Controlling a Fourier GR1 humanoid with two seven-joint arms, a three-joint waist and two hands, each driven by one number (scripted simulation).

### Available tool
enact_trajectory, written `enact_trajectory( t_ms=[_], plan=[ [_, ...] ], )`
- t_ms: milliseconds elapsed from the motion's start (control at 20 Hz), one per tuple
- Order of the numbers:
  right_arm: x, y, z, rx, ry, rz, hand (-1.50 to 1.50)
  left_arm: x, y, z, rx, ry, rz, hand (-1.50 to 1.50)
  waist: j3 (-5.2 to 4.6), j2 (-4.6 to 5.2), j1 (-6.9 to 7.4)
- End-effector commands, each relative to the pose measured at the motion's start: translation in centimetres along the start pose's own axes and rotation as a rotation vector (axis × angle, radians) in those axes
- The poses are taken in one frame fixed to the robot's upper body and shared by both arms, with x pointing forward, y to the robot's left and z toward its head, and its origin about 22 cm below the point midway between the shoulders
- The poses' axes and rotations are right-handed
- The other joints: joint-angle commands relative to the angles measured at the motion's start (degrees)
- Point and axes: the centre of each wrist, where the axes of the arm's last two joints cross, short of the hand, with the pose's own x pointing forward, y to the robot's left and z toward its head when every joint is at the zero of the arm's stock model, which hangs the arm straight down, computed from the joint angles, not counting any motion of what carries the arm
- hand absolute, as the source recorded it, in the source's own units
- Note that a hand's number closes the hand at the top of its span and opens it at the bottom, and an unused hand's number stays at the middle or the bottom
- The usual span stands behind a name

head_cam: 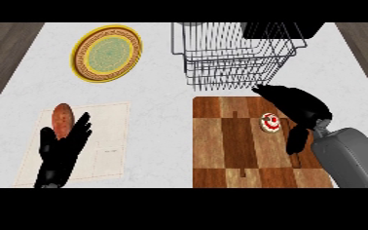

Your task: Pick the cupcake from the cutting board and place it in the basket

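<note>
The right hand (302, 108) hovers over the wooden cutting board (230, 146), fingers spread and relaxed, thumb low; it arches just beside the cupcake (270, 123) w/o holding it, touching or not I cannot tell. The cupcake sits on the board's right part. Behind the board is the wire basket (233, 53). Left hand (63, 148) rests open on a pale mat (108, 141), next to a sweet potato (63, 119). A yellow plate (106, 53) lies far left.

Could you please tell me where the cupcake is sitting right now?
In the head view the cupcake sits on the right part of the cutting board, just below the wire basket, with the right hand arched open beside it.
</note>
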Motion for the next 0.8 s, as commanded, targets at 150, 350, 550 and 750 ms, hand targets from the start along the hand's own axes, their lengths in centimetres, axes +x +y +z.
enact_trajectory(
  t_ms=[150, 350, 550, 750],
  plan=[
    [2.3, 2.3, -1.6, -0.006, -0.005, 0.006, -1.5, -2.0, -0.9, 1.9, 0.005, 0.096, -0.004, 0.0, -0.59, 0.38, 0.27],
    [-0.3, 0.6, -0.5, -0.022, -0.017, -0.006, -1.5, -2.1, -0.3, 0.5, 0.01, 0.094, -0.014, 0.0, -0.62, 0.42, -0.13],
    [1.7, 4.2, -2.5, -0.007, -0.007, 0.005, 1.5, -0.8, -0.6, 1.6, -0.009, 0.082, -0.001, 0.0, -0.59, 0.43, 0.18],
    [-0.3, 2.2, -2.0, -0.067, -0.073, 0.129, 1.5, -2.3, -0.2, 0.3, 0.014, 0.103, -0.004, 0.0, -0.62, 0.5, 0.03]
  ],
)
